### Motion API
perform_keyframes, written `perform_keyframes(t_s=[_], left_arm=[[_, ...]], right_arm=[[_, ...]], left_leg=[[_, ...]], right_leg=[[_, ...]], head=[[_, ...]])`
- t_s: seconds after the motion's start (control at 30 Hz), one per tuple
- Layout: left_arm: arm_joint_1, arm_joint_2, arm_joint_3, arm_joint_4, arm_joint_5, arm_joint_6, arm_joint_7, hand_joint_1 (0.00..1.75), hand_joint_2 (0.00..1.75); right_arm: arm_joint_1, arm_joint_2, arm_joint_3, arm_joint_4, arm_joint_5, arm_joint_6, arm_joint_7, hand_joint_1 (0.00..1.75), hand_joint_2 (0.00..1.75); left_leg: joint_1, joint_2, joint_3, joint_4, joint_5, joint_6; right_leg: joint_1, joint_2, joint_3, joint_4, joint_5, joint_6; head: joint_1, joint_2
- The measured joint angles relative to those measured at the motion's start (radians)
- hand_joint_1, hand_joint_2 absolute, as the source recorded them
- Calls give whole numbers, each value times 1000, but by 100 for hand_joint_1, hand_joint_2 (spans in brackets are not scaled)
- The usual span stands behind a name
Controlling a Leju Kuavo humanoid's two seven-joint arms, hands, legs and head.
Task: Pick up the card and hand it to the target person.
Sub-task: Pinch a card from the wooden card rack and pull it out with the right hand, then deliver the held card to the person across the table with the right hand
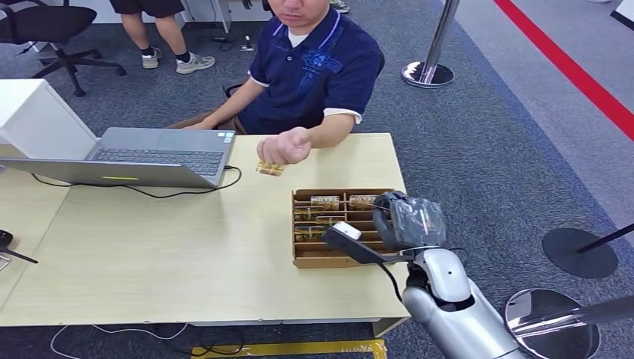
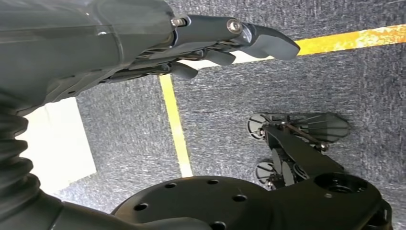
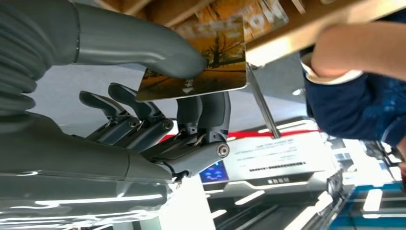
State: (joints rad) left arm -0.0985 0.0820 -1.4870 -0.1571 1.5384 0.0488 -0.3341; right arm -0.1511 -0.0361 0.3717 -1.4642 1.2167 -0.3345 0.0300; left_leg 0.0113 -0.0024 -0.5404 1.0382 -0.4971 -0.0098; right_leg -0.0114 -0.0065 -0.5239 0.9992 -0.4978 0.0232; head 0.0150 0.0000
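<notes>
One card (image 1: 270,168) hangs from the hand (image 1: 285,146) of the person seated at the far side of the table (image 1: 172,247), held just above the tabletop between the open laptop (image 1: 142,155) and the cardboard tray (image 1: 333,259). That tray, with more cards standing in its slots, lies on the table's near right part, and the robot's right hand (image 1: 407,218) hovers over its right end, the silver forearm rising from beside the table's corner. From the left wrist camera, the left hand (image 2: 225,45) hangs over grey carpet crossed by yellow tape (image 2: 175,125), its fingers (image 2: 218,56) stretched out open with nothing in them. From the right wrist camera, the right hand (image 3: 186,115) pinches a second card (image 3: 201,67), printed with a tree against an orange sky, between the thick thumb and the darker fingers (image 3: 210,110), close beside the tray's wooden-coloured edge, with the person's blue sleeve (image 3: 354,103) just beyond.
</notes>
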Motion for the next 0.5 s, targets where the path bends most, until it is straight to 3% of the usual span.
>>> perform_keyframes(t_s=[0.5], left_arm=[[1,-2,0,0,5,2,-3,0,175]], right_arm=[[63,0,-16,-253,4,21,-28,164,175]], left_leg=[[0,0,0,0,0,0]], right_leg=[[0,0,0,0,0,0]], head=[[0,0]])
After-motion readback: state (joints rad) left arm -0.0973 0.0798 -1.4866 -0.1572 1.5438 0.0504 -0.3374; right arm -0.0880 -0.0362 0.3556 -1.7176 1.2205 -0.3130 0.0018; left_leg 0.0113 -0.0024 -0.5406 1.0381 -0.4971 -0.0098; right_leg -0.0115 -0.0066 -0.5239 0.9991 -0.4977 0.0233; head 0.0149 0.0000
